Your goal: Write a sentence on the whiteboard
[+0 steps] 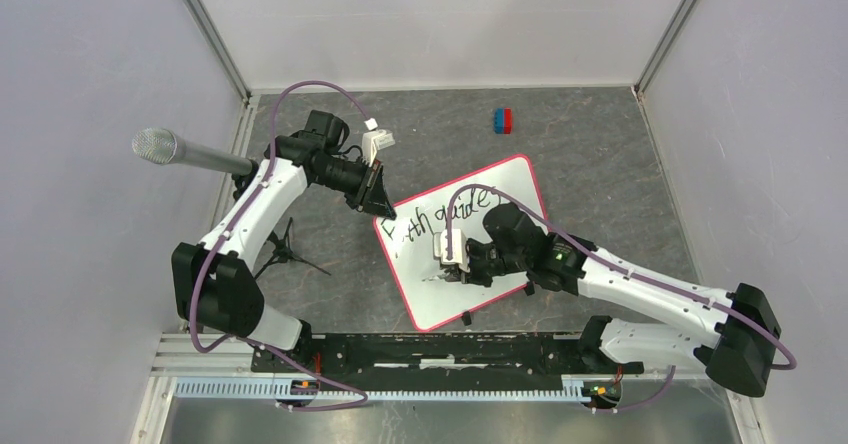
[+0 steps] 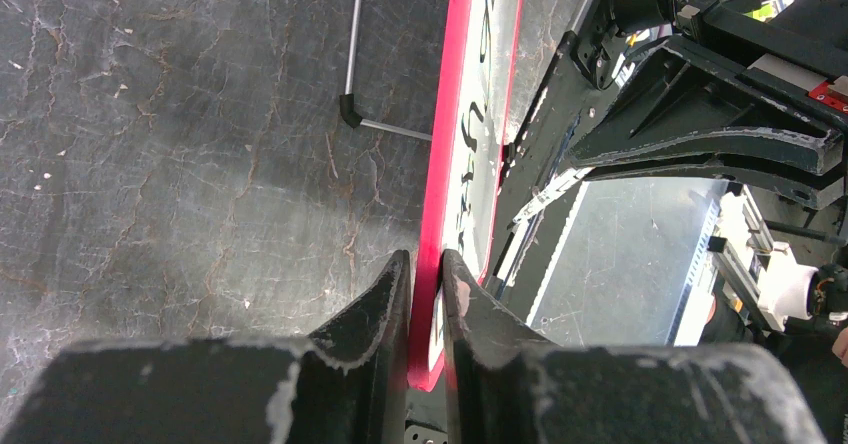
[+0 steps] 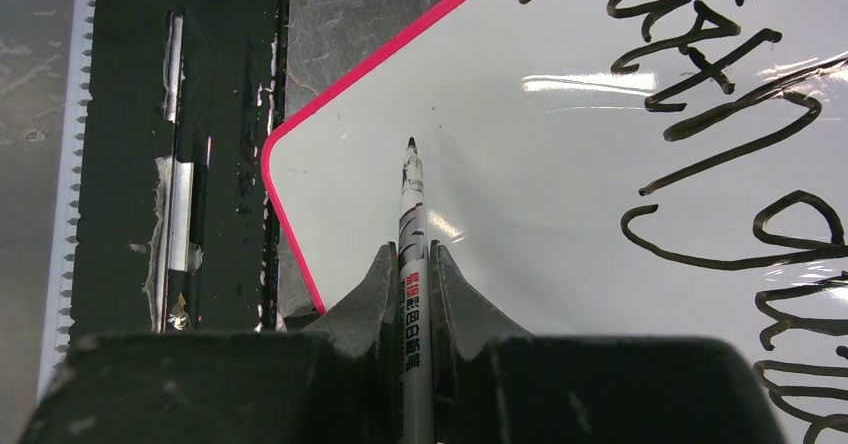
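Note:
The whiteboard [image 1: 440, 304] lies tilted on the dark tabletop, white with a pink-red rim [image 2: 450, 114]. Black handwriting, the sentence [image 1: 445, 214], reads about "Faith guides" along its upper part [image 3: 720, 114]. My left gripper [image 1: 383, 209] is at the board's upper left corner, and its two fingers [image 2: 425, 256] are shut on the red rim. My right gripper [image 1: 442, 264] hovers over the board's blank lower half, shut [image 3: 412, 249] on a white marker [image 3: 412, 214]. The marker's black tip points at bare board near the lower corner. I cannot tell if it touches.
A grey microphone [image 1: 190, 152] stands at the left. A red and blue block [image 1: 502, 120] lies at the back. A small black tripod stand [image 1: 285, 252] sits left of the board, and a black rail [image 1: 450, 349] runs along the near edge. Walls enclose three sides.

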`<state>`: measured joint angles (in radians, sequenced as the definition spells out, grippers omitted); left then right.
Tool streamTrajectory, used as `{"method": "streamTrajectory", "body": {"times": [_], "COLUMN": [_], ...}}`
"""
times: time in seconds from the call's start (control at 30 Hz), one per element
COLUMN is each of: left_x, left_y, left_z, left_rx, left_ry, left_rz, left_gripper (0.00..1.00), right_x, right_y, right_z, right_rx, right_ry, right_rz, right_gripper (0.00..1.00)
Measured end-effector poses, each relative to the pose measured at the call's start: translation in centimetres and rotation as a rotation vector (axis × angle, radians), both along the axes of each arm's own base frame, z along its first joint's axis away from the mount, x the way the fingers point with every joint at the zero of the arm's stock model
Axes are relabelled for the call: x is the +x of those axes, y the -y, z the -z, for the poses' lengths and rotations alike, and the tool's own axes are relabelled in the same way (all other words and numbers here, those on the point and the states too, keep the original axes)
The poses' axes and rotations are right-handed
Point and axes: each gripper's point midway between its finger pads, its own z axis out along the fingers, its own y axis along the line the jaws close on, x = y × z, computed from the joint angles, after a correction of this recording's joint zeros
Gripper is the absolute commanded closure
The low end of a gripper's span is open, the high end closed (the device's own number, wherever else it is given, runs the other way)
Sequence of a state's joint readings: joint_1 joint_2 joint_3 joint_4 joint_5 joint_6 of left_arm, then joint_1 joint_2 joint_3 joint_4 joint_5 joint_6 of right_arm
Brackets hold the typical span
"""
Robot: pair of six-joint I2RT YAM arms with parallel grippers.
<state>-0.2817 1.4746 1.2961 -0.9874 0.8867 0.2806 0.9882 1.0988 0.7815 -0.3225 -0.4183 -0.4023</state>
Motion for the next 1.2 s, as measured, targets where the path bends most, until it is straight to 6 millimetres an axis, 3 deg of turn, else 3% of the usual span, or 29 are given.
{"method": "streamTrajectory", "body": {"times": [0.2,1.2], "left_x": [0.0,0.0], "left_y": [0.0,0.0], "left_z": [0.0,0.0], "left_rx": [-0.002,-0.002], "left_ry": [-0.001,-0.001], "left_rz": [0.001,0.001], "left_gripper": [0.98,0.97], "right_x": [0.0,-0.5], "right_y": [0.0,-0.4], "right_z": [-0.1,0.9], "right_rx": [0.005,-0.019], "right_ry": [0.007,0.012], "right_rz": [-0.006,-0.027], "right_gripper": [1.0,1.0]}}
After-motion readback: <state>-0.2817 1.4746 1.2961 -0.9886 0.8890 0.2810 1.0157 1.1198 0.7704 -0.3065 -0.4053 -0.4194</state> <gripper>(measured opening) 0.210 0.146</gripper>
